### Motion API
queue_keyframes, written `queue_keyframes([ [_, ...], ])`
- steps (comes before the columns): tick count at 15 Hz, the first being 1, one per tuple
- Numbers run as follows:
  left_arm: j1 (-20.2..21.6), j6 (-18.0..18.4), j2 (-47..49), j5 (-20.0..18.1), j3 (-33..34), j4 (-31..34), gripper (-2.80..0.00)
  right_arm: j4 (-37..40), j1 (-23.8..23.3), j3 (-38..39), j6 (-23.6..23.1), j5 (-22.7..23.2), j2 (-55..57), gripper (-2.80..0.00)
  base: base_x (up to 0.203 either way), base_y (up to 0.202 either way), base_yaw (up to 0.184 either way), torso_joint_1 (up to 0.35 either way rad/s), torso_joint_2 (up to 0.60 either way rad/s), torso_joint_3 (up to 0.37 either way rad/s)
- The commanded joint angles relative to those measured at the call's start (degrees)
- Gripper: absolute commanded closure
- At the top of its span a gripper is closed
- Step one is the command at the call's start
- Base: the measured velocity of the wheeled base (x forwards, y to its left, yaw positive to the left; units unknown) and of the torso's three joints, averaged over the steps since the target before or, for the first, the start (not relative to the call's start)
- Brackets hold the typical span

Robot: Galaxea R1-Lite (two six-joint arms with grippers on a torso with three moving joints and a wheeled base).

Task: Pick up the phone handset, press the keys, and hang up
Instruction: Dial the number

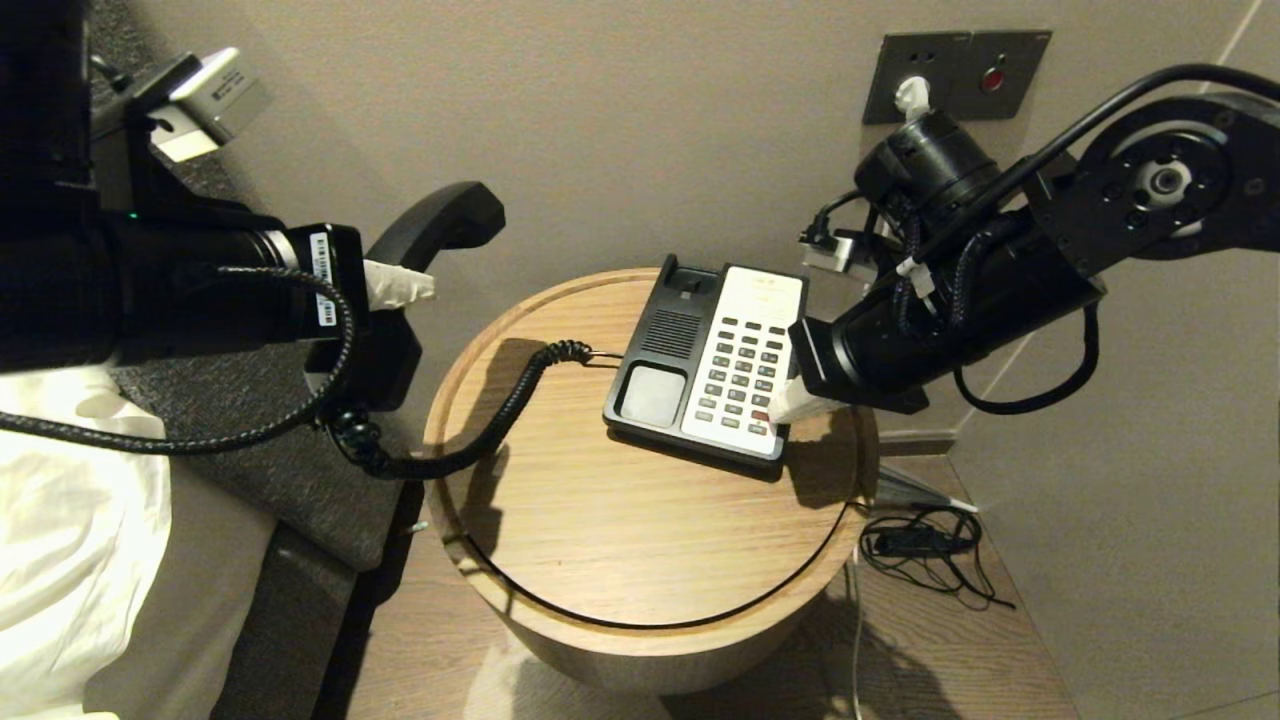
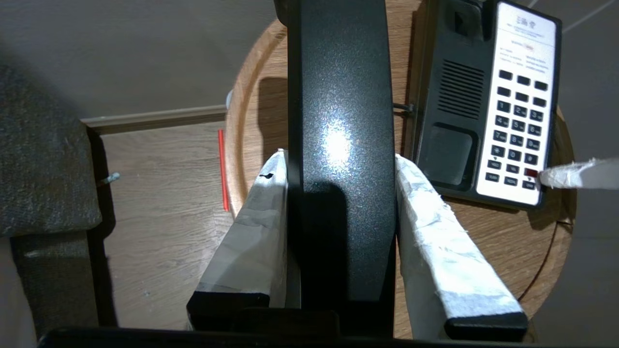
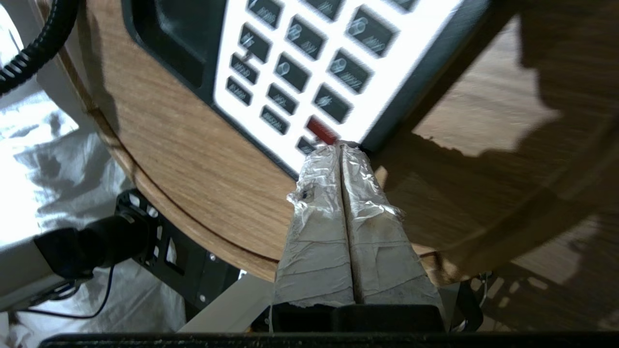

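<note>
Holding the handset (image 1: 432, 228) up past the left edge of the counter (image 1: 560, 520), your left tool (image 2: 338, 212) is clamped on the middle of its bar, one wrapped pad on each side. That looks like a good place to grip: the handset seems hard and smooth, so it could slip if you squeeze near an end. It looks light, but the curly cord (image 1: 470, 440) hangs from it and may tug as you move. The cord runs across the left side of the counter to the phone base (image 1: 705, 365), which sits near the back right edge. The empty cradle is on the base's left half and the keys are on its right half. Your right tool (image 3: 341, 150) has its two pads pressed flat together, holding nothing. Its tip sits at the near right corner of the keypad, just beside the red key (image 3: 321, 131). I think the base is light and may slide, so press softly.
</note>
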Motion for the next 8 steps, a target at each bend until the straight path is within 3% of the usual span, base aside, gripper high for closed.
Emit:
queue_keyframes([
  [1, 0.65, -0.08, -0.31, -0.08, 0.39, 0.14, 0.00, 0.39, 0.44, 0.15, 0.15, 0.13, 0.36, 0.00, 0.000, 0.000, 0.000, 0.000, 0.00, 0.000],
  [8, 1.88, -0.08, -1.19, -0.17, 2.06, 0.14, 0.00, 0.12, 1.59, -1.60, 0.15, 0.30, 1.87, 0.00, 0.000, 0.000, 0.000, 0.000, 0.00, 0.000],
])
